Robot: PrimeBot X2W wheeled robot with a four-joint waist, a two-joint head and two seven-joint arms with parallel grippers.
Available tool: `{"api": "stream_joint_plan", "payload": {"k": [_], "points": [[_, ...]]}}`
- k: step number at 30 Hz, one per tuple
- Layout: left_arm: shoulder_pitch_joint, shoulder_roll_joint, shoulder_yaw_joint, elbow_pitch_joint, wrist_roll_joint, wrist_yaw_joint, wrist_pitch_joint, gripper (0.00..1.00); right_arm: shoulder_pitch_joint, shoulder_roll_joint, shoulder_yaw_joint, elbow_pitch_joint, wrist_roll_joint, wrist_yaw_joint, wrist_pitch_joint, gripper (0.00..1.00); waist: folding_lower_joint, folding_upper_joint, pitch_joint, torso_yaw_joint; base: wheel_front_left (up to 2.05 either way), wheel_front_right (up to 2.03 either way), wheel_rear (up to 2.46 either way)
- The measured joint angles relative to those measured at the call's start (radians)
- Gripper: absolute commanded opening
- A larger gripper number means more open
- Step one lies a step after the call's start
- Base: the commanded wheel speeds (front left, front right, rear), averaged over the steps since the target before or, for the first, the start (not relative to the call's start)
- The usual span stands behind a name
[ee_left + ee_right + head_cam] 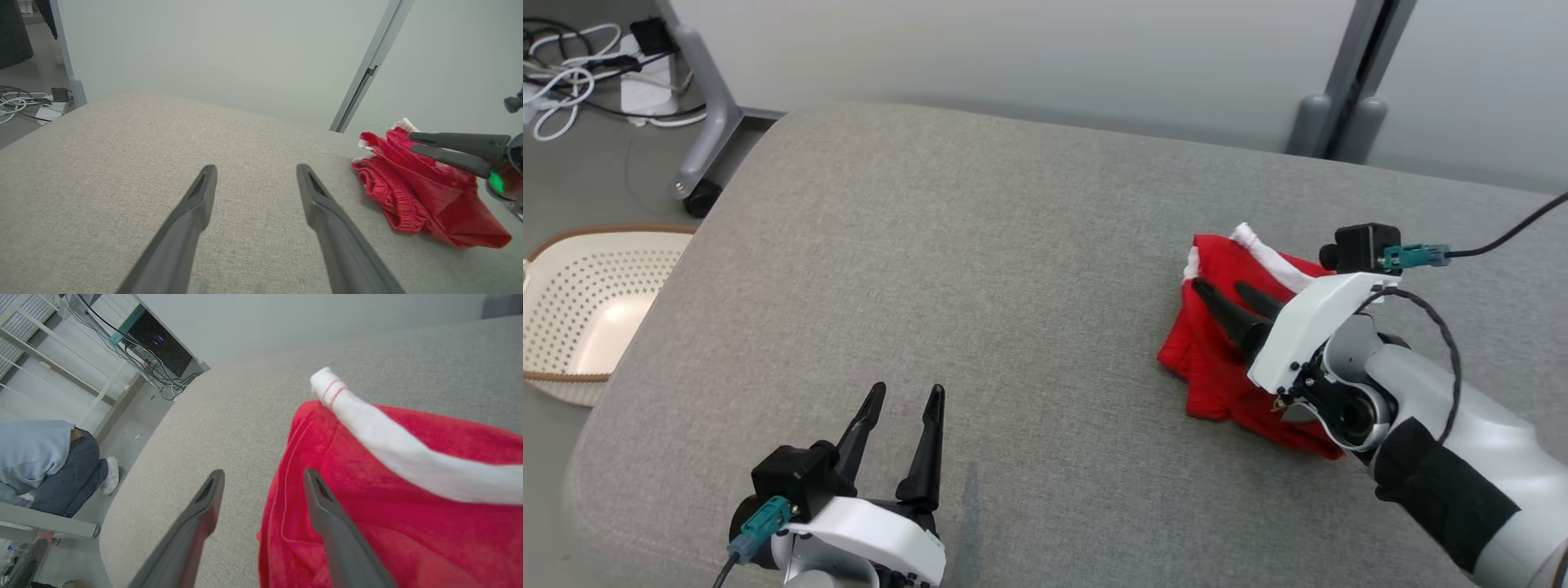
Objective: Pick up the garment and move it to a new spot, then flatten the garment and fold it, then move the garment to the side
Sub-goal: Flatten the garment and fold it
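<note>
Head view, surface: a broad grey woven cushion top [947, 269] with rounded corners spans the scene.
Room: a pale partition wall [1013, 49] stands behind the cushion. A grey castered post [704, 122] and a tangle of cables [564, 73] sit on the floor at the far left. In the right wrist view, a person [49, 465] crouches on the floor beyond the cushion's corner.
Left arm: the left gripper [907, 390] sits low at the near left, its fingers pointing away across bare fabric. The jaws are spread with nothing between them, well apart from the garment.
Right arm: a pale forearm reaches in from the lower right, with the right gripper [1220, 286] angled up and to the left over the garment. Its jaws are spread wide. In the right wrist view one finger lies over red cloth and the other over grey fabric, and the cloth is not pinched.
Garment: the red garment [1201, 367] with a white band lies in a crumpled heap on the right part of the cushion.
Basket: a cream perforated basket [564, 327] with a brown rim stands on the floor off the cushion's left side. Its holed walls and glossy bottom show.
</note>
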Motion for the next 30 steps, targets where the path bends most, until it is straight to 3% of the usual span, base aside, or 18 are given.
{"api": "stream_joint_plan", "payload": {"k": [4,8,13,16,17,18,20,30], "points": [[0.005,0.005,0.015,-0.002,0.001,0.000,0.000,1.00,0.028,-0.067,-0.026,-0.113,0.008,0.000,-0.079,1.00,0.0000,0.0000,-0.023,-0.031,0.00,0.00,0.00],[0.023,0.004,0.020,-0.009,0.003,0.001,0.000,1.00,0.071,-0.181,-0.065,-0.197,0.015,0.000,-0.160,1.00,0.0000,0.0000,-0.046,-0.061,0.00,0.00,0.00],[0.042,0.007,0.024,-0.021,0.005,0.002,0.000,1.00,0.125,-0.313,-0.116,-0.188,0.008,0.000,-0.224,1.00,0.0000,0.0000,-0.063,-0.089,0.00,0.00,0.00],[0.043,0.008,0.022,-0.023,0.005,0.002,0.000,1.00,0.146,-0.320,-0.127,-0.162,-0.007,0.000,-0.239,1.00,0.0000,0.0000,-0.064,-0.096,0.00,0.00,0.00],[0.043,0.008,0.022,-0.023,0.006,0.002,0.000,1.00,0.146,-0.315,-0.127,-0.152,-0.011,0.000,-0.239,0.88,0.0000,0.0000,-0.063,-0.095,0.00,0.00,0.00],[0.043,0.008,0.021,-0.023,0.006,0.002,0.000,1.00,0.146,-0.306,-0.128,-0.142,-0.012,0.000,-0.239,0.88,0.0000,0.0000,-0.061,-0.094,0.00,0.00,0.00],[0.042,0.007,0.016,-0.024,0.008,0.001,0.000,1.00,0.146,-0.289,-0.122,-0.116,-0.013,0.000,-0.224,0.00,-0.0001,0.0000,-0.055,-0.089,0.00,0.00,0.00],[0.015,0.002,0.006,-0.019,0.010,-0.007,0.005,1.00,0.110,-0.170,-0.090,0.024,0.005,0.000,-0.076,0.00,0.0000,0.0000,-0.007,-0.036,0.00,0.00,0.00]]}}
